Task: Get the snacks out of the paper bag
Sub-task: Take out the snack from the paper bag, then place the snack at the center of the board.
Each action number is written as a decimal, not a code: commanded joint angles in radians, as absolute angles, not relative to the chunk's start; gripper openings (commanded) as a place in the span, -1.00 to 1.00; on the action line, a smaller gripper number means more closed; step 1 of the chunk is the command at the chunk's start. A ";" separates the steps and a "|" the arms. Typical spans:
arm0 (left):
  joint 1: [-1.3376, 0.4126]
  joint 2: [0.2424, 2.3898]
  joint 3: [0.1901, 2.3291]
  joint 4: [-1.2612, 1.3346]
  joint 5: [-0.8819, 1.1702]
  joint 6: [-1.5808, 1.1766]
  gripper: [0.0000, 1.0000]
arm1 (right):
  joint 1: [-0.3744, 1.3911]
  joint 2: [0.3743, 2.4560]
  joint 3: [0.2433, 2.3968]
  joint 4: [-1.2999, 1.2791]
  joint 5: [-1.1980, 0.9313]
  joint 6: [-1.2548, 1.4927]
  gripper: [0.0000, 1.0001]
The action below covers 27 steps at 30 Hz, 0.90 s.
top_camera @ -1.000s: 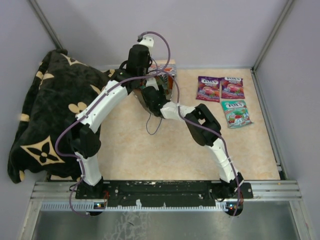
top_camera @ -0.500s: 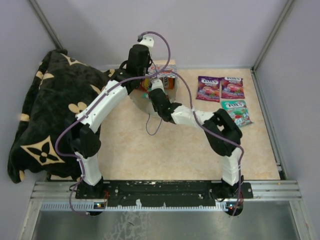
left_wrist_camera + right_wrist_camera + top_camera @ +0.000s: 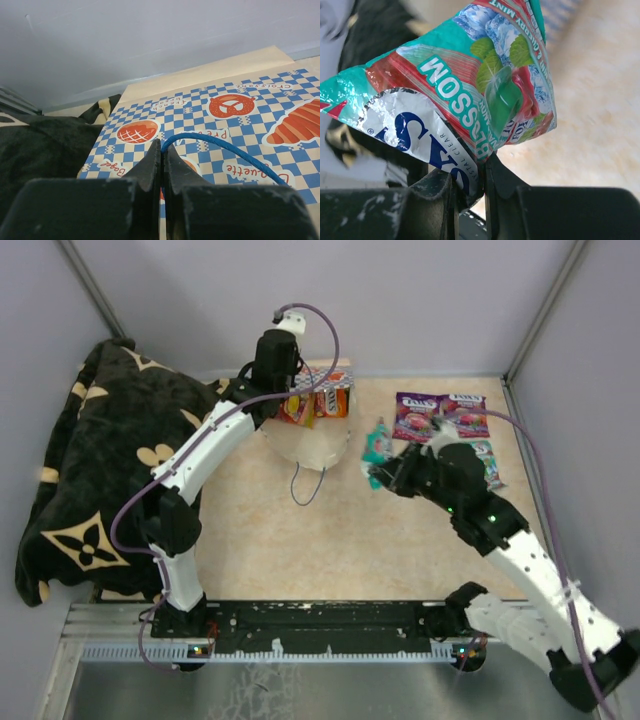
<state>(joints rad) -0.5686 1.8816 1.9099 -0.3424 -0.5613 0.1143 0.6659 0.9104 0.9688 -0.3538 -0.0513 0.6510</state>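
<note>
Two snacks lie flat side by side at the far right of the counter: a purple-pink packet and a second purple-pink packet, both glossy, with a white logo on top and fruit pictures below. Just nearer than these, a third packet, teal, is partly hidden behind the right arm.

The right hand is pinching a teal packet by its lower edge, the fingers closed tight on the foil. Seen close, the packet is crinkled and shiny, with white lettering on teal, green mint leaves, ice cubes, red fruit and a silvery patch bearing blue logo letters. From above it sits between the paper bag and the purple-pink packets, apart from both.

The bag is at the far middle of the counter, cream-white, with a blue-white checkered band printed with orange-red pretzel, bun and croissant motifs. Orange packets show in its open mouth. One loose string loop trails onto the counter on the near side.

The left hand is pressed together at the bag's top, and a blue string handle arcs out from between its fingertips. A black blanket with cream flowers is heaped on the left.
</note>
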 commanded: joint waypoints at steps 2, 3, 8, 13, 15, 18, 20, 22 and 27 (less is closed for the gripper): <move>-0.562 1.843 1.876 -0.318 -0.541 0.082 -1.00 | 0.293 0.734 0.742 -0.648 -0.186 1.152 -1.00; -0.561 1.839 1.874 -0.317 -0.537 0.079 -1.00 | 0.226 0.706 0.683 -0.623 -0.213 1.212 -1.00; -0.561 1.832 1.882 -0.344 -0.534 0.082 -1.00 | 0.126 0.792 0.616 -0.578 -0.115 1.382 -0.91; -0.561 1.831 1.873 -0.362 -0.551 0.091 -1.00 | 0.116 1.027 0.791 -0.683 0.033 1.444 -0.76; -0.562 1.829 1.866 -0.358 -0.551 0.093 -1.00 | 0.113 1.088 0.825 -0.661 0.076 1.469 -0.44; -0.561 1.834 1.865 -0.357 -0.548 0.100 -1.00 | 0.111 1.117 0.832 -0.561 0.108 1.466 0.98; -0.560 1.840 1.870 -0.359 -0.551 0.109 -1.00 | 0.110 1.129 0.881 -0.537 0.117 1.427 0.99; -0.558 1.845 1.874 -0.358 -0.555 0.116 -1.00 | 0.110 1.135 0.954 -0.577 0.151 1.376 0.98; -0.549 1.844 1.872 -0.352 -0.503 0.106 -1.00 | 0.110 1.116 1.046 -0.508 0.192 1.021 0.99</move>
<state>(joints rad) -0.5587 1.8690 1.8729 -0.3515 -0.5423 0.1055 0.1196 1.1427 0.9504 -0.6159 0.1200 1.3239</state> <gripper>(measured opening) 0.022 0.991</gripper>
